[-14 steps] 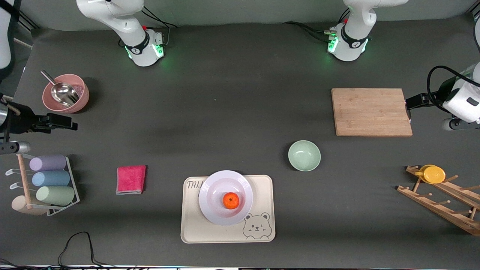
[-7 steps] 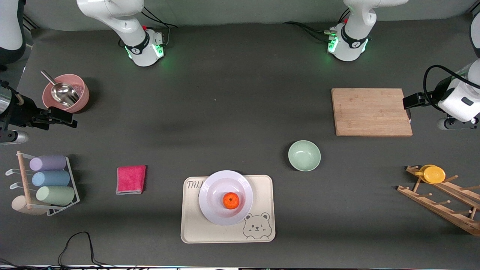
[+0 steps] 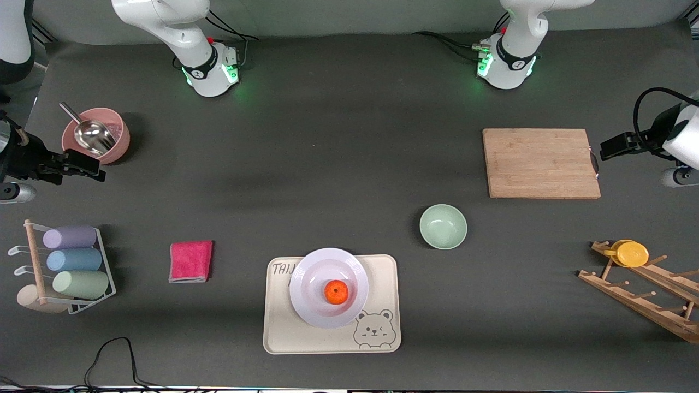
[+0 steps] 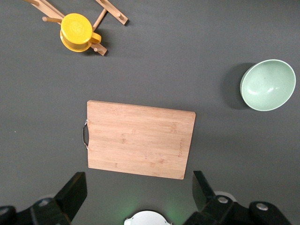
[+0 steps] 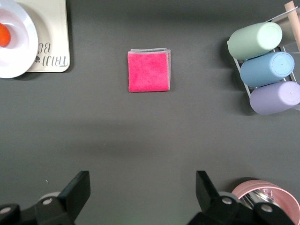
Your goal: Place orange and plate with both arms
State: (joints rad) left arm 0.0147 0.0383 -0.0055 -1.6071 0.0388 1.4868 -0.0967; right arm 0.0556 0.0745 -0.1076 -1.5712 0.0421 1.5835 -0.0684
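The orange point(image 3: 336, 292) lies in the middle of the white plate point(image 3: 310, 270), which sits on the cream bear tray point(image 3: 382, 273) near the front camera. The right wrist view shows an edge of the orange point(image 5: 3, 34), the plate point(image 5: 21, 33) and the tray point(image 5: 49, 28). My left gripper point(image 3: 611, 147) is open and empty, high over the table edge at the left arm's end, beside the cutting board point(image 3: 540, 162); its own view point(image 4: 138, 190) shows it open. My right gripper point(image 3: 87, 169) is open and empty, up over the right arm's end beside the pink bowl point(image 3: 117, 142); its own view point(image 5: 142, 190) shows it open.
A pale green bowl point(image 3: 443, 226) stands between the tray and the cutting board. A wooden rack with a yellow cup point(image 3: 632, 253) is at the left arm's end. A pink cloth point(image 3: 190, 261) and a rack of pastel cups point(image 3: 71, 261) lie toward the right arm's end.
Both grippers have risen a little and barely moved sideways. The orange, plate and tray have not moved.
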